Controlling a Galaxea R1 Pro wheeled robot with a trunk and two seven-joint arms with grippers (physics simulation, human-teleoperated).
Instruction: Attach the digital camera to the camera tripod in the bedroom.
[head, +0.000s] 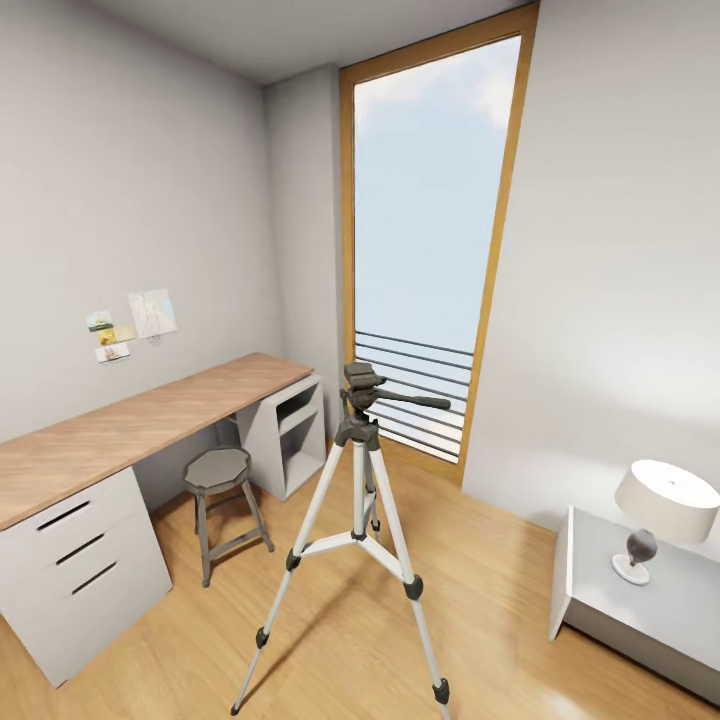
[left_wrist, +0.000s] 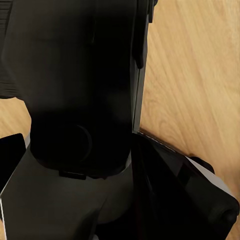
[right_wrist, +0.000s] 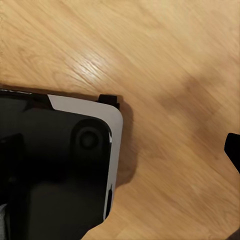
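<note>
The tripod (head: 358, 520) stands dead ahead on the floor (head: 480, 620), head bare, pan handle pointing right. No camera in sight. Neither arm looks nearer, and I cannot tell either tool's state.

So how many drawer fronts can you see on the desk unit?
3, stacked on the desk's near-left white cabinet: top, middle, bottom. More may sit past the frame edge.

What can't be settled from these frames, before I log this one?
- Left gripper: left wrist view shows dark robot body close up; open or shut unreadable.
- Right gripper: right wrist view shows floor and the robot's base; a dark sliver at the edge tells nothing.
- Tripod head: too small in head view to judge its mount plate.
- Desk: cut off by the left edge.
</note>
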